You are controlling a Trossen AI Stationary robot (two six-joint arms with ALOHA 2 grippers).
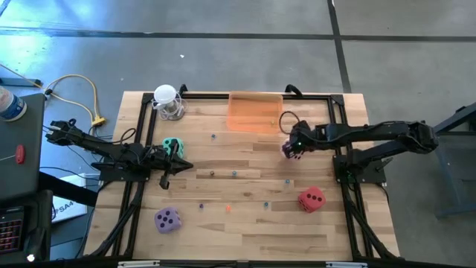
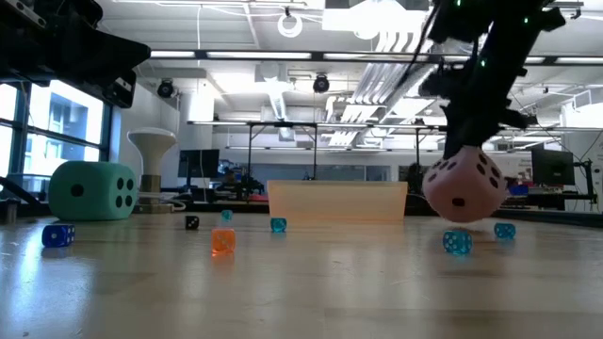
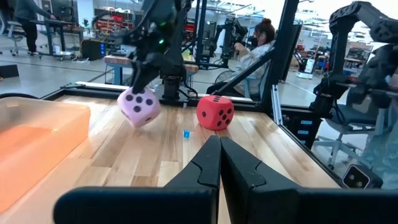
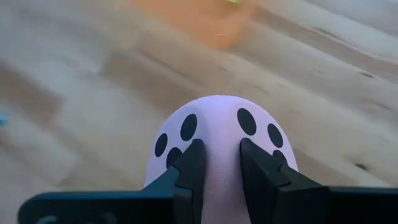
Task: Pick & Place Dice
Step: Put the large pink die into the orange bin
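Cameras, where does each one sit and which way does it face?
High: overhead, straight down on table, both arms.
Low: table height, level across; right gripper lifts pink die.
Left wrist: past shut left gripper toward red die.
Right wrist: own fingers squeezing pink die.
Shared: all show the pink die.

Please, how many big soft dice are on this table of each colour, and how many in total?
Pink die, held in the right hand: 1
Teal die: 1
Purple die: 1
Red die: 1
Total: 4
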